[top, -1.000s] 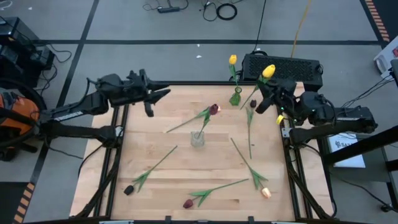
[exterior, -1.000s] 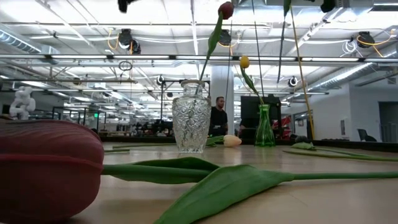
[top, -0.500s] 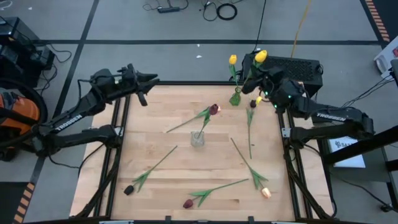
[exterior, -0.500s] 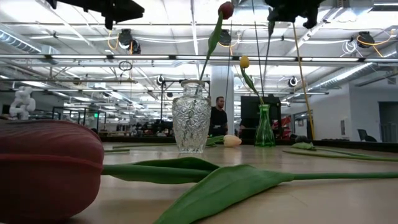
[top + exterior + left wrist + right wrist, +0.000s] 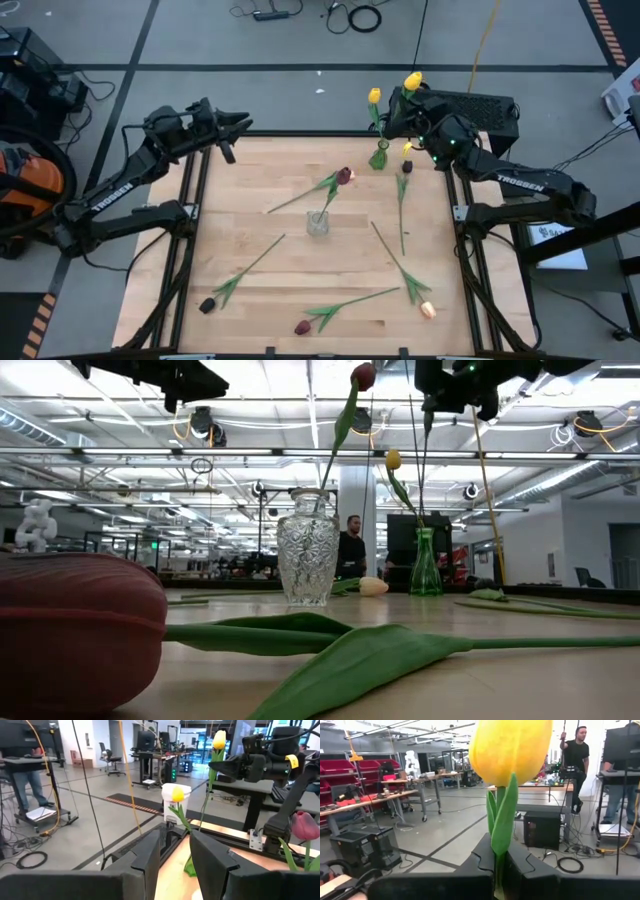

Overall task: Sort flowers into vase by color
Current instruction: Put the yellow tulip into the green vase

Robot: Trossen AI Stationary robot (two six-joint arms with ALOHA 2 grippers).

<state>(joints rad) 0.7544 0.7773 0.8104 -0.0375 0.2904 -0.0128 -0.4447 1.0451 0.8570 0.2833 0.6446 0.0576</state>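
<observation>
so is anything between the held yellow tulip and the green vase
Nothing visible blocks it. The right gripper holds the yellow tulip upright just beside the green vase, which already holds one yellow tulip leaning in its neck.

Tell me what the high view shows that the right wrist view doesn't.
Only the high view: the wooden table, the clear vase with a maroon tulip, loose tulips lying flat, the left gripper at the far left corner. Only the right wrist view: people in the room. Both: the right gripper shut on a yellow tulip.
</observation>
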